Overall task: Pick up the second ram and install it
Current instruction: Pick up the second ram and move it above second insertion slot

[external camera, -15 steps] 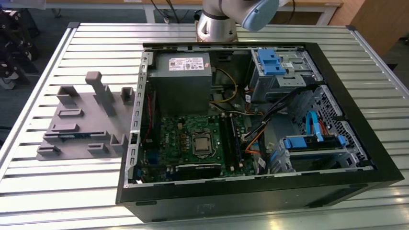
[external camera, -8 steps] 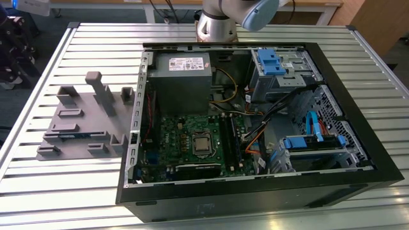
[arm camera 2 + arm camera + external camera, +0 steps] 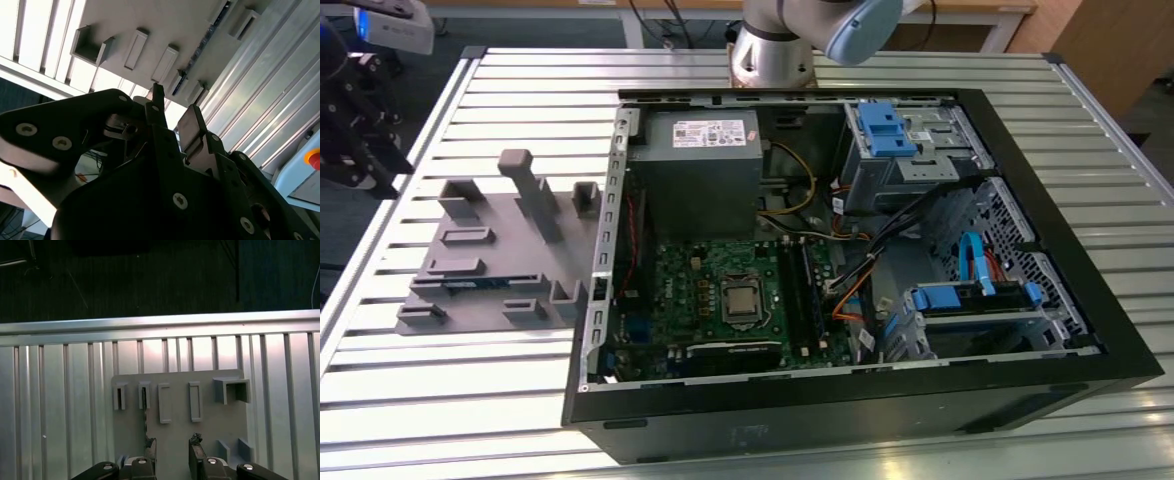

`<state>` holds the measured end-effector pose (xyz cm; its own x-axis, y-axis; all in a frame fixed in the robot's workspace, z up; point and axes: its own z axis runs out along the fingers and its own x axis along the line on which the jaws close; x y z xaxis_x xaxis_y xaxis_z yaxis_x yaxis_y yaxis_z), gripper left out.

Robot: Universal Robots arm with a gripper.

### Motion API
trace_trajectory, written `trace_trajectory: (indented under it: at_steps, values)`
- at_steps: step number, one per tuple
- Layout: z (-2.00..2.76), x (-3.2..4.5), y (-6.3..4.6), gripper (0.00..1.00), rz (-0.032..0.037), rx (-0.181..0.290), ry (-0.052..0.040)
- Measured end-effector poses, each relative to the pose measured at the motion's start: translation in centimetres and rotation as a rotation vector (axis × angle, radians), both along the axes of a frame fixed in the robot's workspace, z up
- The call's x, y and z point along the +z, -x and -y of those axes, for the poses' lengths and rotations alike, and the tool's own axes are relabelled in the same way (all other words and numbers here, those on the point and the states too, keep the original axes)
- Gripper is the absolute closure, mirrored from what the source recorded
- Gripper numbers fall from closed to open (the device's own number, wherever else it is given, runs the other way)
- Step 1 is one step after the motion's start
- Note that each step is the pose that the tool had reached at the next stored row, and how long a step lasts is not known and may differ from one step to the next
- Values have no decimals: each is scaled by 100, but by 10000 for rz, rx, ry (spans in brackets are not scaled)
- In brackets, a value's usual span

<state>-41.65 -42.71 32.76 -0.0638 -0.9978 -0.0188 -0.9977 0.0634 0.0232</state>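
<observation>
Slots, posts and a U-shaped bracket (image 3: 231, 390) stand up from the grey fixture plate (image 3: 494, 255). The second ram (image 3: 470, 283) sits low in that plate between small blocks, apart from the tall posts. An open computer case (image 3: 854, 230) lies just beside the plate. The gripper (image 3: 172, 446) hangs above the plate and points down at it, its fingers parted around an empty gap. Bare slatted table (image 3: 520, 80) borders the plate's other sides, and the table's rim runs near one of them.
</observation>
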Motion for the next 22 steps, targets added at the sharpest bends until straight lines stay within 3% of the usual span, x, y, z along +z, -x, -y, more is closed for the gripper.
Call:
trace_trajectory:
  at_steps: [4, 15, 22]
  values:
    - [23, -59, 1, 61, 1, -1, -1]
    - [31, -81, 1, 61, 2, 0, -23]
    - [57, -163, 1, 61, 1, 0, -23]
